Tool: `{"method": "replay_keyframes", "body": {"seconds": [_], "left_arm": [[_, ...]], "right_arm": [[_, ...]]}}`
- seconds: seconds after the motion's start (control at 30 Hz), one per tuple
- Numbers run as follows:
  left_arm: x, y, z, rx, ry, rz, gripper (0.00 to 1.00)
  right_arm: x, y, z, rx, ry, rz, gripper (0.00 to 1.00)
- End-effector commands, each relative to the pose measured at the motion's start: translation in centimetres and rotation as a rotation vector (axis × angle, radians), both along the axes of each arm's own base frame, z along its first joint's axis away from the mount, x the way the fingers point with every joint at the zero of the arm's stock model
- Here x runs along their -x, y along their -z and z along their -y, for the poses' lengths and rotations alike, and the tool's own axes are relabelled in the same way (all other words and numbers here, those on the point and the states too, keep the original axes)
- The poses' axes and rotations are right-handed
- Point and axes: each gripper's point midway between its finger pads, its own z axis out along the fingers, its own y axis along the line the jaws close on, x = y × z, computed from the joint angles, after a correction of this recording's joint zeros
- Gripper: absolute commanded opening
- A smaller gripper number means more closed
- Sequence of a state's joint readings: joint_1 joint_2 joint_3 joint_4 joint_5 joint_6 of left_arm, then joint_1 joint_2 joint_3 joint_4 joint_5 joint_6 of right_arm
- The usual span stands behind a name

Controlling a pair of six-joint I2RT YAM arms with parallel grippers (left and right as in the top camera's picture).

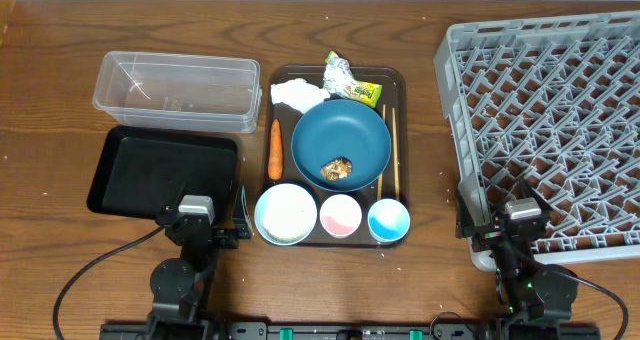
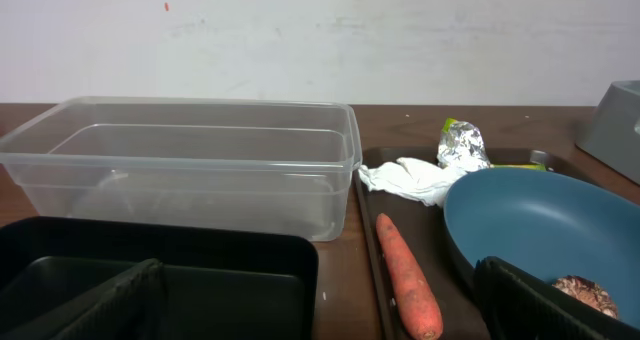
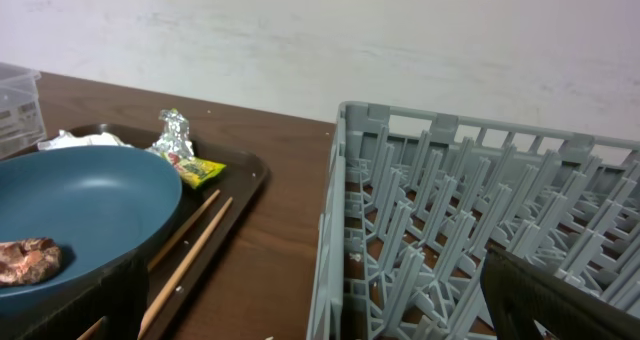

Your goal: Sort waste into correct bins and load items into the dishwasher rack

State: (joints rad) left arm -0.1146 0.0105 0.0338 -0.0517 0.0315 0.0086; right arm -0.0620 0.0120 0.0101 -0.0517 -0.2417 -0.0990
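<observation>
Overhead view. My left gripper hangs over the near edge of the shallow black rectangular tray, its jaws spread wide and holding nothing. My right gripper sits at the near left corner of the large square light-grey lattice rack, its jaws equally wide and holding nothing.

The clear plastic rectangular tub lies just behind the black tray, and both are bare inside. Between these bins and the rack sits a dark brown serving tray that carries everything else.

- **Centre:** a large dark blue round dish with a small brown food lump on its near side.
- **Left of the dish:** an orange carrot lying lengthwise on the tray floor.
- **Behind the dish:** a crumpled white napkin and, beside it, a crinkled yellow-green and silver wrapper.
- **Right of the dish:** a pair of thin wooden chopsticks lying side by side and pointing away from me.
- **Near edge, left to right:** a white bowl, a small pink cup and a small blue cup, all upright.

Left wrist view. The carrot lies between the tray rim and the dish.

Right wrist view. The rack's compartments hold no dishes.
</observation>
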Motion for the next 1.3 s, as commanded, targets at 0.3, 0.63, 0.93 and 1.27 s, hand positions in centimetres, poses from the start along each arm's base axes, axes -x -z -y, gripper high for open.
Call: {"method": "replay_keyframes", "body": {"seconds": [0.3,0.63,0.93,1.27], "left_arm": [[2.2,2.7,3.7,0.277,0.186,-0.232,0.98],[2.2,2.7,3.7,0.277,0.186,-0.232,0.98],[2.0,2.7,3.2,0.242,0.160,-0.221,0.98],[1.9,-1.9,5.0,0.327,0.281,-0.069,0.98]], "right_arm": [[1.0,-0.1,-4.3,0.010,-0.209,0.013,0.99],[1.0,-0.1,-4.3,0.010,-0.209,0.013,0.99],[1.1,-0.2,-4.5,0.007,-0.222,0.017,0.99],[1.6,-2.1,-5.6,-0.060,-0.291,0.074,0.99]]}}
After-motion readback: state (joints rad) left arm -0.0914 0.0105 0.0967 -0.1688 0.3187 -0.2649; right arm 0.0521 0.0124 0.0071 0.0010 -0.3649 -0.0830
